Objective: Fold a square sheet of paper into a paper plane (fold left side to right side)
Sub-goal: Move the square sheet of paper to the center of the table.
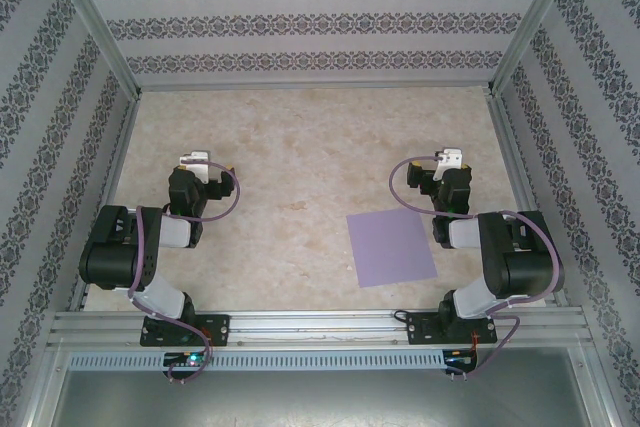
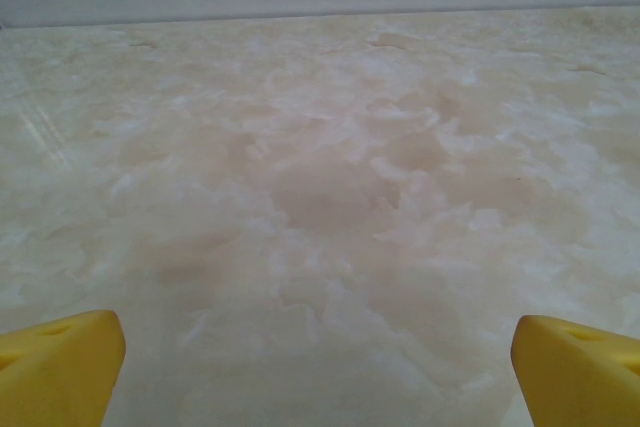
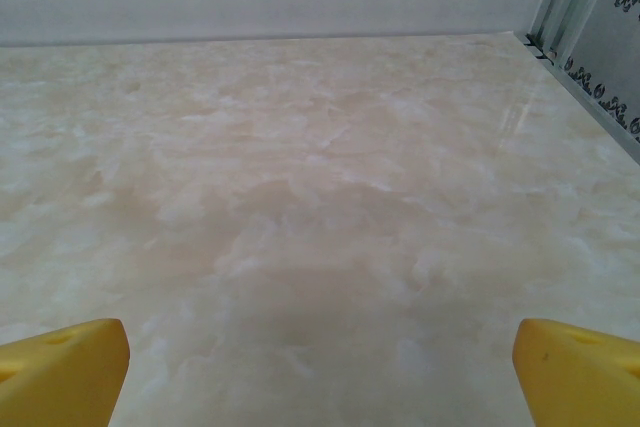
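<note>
The square sheet of paper, plain lilac, lies flat and unfolded on the marble-patterned table, right of centre and close to the near edge. Its right edge runs beside the right arm. My right gripper sits just beyond the sheet's far right corner and points at the back wall. In the right wrist view the right gripper is open, its yellow fingertips wide apart over bare table. My left gripper is far left of the sheet. The left gripper is open too, with nothing between its fingertips. There is no paper plane in view.
Patterned walls with metal frame posts enclose the table on three sides. An aluminium rail carrying both arm bases runs along the near edge. Bare tabletop stretches between and beyond the arms.
</note>
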Robot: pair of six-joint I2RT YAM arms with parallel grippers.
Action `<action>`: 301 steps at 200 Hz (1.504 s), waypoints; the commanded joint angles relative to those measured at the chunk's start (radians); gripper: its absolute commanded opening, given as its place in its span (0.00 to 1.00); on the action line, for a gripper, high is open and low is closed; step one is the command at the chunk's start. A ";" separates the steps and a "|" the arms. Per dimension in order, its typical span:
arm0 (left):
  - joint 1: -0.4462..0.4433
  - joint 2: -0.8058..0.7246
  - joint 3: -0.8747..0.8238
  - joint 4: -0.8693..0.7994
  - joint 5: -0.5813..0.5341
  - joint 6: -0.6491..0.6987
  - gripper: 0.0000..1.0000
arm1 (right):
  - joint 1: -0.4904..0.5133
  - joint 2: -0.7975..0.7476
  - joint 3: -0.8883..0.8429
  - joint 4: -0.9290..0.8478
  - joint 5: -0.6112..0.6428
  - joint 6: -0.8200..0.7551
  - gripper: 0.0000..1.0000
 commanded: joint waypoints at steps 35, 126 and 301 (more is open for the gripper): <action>0.011 -0.003 -0.003 -0.001 0.006 -0.016 0.99 | 0.007 -0.008 0.006 0.022 0.015 0.000 0.98; 0.011 -0.149 -0.031 -0.066 -0.045 -0.030 0.99 | -0.002 -0.149 -0.005 -0.081 0.000 0.006 0.98; -0.073 -0.397 0.146 -0.958 0.425 -0.644 1.00 | 0.364 -0.333 0.207 -1.254 -0.493 0.532 0.80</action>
